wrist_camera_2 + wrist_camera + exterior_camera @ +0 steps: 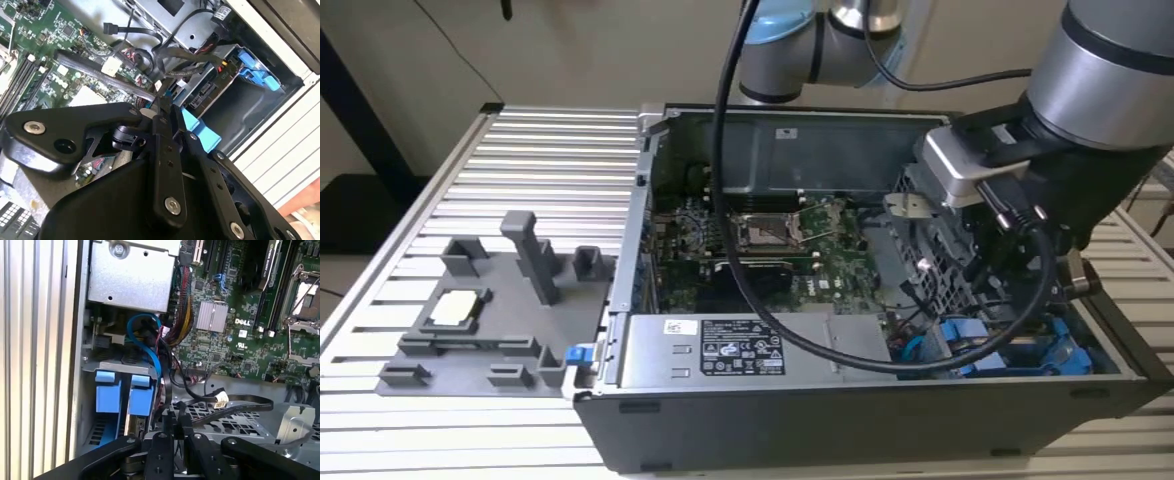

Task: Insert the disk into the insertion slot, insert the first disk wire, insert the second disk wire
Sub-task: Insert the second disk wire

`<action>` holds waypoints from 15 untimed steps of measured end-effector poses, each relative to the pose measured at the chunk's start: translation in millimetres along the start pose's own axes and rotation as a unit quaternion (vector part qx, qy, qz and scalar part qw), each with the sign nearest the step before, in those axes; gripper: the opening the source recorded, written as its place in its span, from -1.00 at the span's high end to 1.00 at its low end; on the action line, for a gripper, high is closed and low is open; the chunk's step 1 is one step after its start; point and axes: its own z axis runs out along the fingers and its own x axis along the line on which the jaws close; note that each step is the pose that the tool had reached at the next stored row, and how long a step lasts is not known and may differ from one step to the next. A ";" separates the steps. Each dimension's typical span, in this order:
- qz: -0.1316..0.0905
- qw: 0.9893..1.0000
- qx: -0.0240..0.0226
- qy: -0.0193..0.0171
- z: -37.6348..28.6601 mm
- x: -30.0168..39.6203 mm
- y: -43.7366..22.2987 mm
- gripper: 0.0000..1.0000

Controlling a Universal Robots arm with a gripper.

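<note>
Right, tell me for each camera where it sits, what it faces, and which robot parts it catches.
Exterior view: off the arm, above and in front of the open computer case, looking down; the arm's silver links and wrist show.
First wrist view: on the wrist, facing the motherboard and blue drive carriers; the gripper shows.
Second wrist view: on the wrist, facing the disk in the insertion slot; the gripper pinches a black cable.
All three share the motherboard; both wrist views share the gripper.

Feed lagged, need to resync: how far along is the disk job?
Done: the disk sits in the insertion slot, blue carrier tab outward. In hand: the gripper, jaws shut on a black connector beside the disk. Left: wiring looks unfinished; a white-tipped connector lies loose on the perforated cage.
</note>
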 end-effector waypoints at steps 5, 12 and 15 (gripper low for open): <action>0.000 1.000 -0.001 0.000 -0.3 14.0 -4.7 0.69; 0.000 1.000 -0.003 0.000 2.7 28.8 -17.7 0.69; 0.000 1.000 -0.004 0.000 4.9 30.9 -25.3 0.69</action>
